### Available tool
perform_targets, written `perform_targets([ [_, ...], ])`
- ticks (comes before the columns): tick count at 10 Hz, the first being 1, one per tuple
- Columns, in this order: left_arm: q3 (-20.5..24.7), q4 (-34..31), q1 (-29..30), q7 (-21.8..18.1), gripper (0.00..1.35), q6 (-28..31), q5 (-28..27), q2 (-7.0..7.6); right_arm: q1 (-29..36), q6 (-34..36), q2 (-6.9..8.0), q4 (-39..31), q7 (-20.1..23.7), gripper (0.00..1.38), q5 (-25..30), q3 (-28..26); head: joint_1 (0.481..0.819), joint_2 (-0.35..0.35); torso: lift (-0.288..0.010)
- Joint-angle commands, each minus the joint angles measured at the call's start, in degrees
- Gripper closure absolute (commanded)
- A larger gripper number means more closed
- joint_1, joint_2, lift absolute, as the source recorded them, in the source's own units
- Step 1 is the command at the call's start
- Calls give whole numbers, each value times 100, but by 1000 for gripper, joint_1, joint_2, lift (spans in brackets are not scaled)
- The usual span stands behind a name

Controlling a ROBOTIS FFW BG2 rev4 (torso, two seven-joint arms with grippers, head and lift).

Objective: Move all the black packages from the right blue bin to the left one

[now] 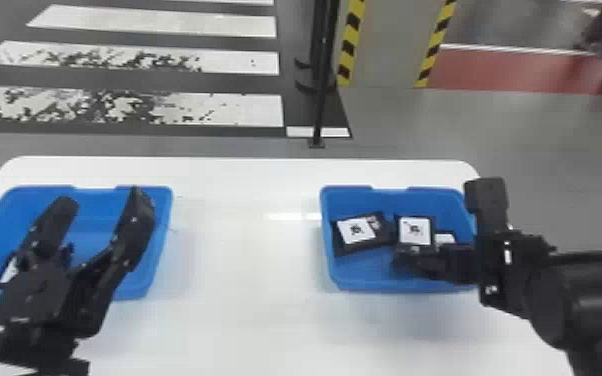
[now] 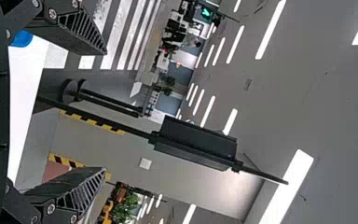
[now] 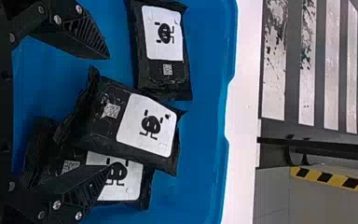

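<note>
Black packages [image 3: 121,123] bear white cartoon labels [image 3: 148,125] and square codes [image 3: 111,110].

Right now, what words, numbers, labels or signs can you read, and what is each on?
No words or numbers readable.
Left package in the right blue bin: white label, pig-like drawing; square code, too small.
Middle package: same drawing and code.
Package partly beneath it: same, partly hidden.
Package in the left blue bin: white patch, too blurred.
Green sign in the background: too small.

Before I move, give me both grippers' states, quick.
Left gripper: open, holding nothing.
Right gripper: open at the black packages, clamped on none.
</note>
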Motion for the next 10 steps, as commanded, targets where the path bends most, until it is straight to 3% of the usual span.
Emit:
perform_targets([
  [1, 9, 1, 0, 0, 162, 3, -14, 2, -81, -124, 7, 224, -8, 219, -31, 64, 695, -97, -140],
  [5, 55, 1, 42, 0, 162, 3, -14, -7, -278, -237, 51, 533, -351, 233, -54, 293, 695, -80, -140],
  [9, 112, 43, 70, 0, 163, -67, -3, -34, -334, -194, 78, 815, -579, 369, -145, 270, 695, -84, -140],
  [10, 112, 85, 70, 0, 163, -138, -3, -42, -334, -251, 78, 829, -579, 611, -145, 259, 695, -83, -140],
])
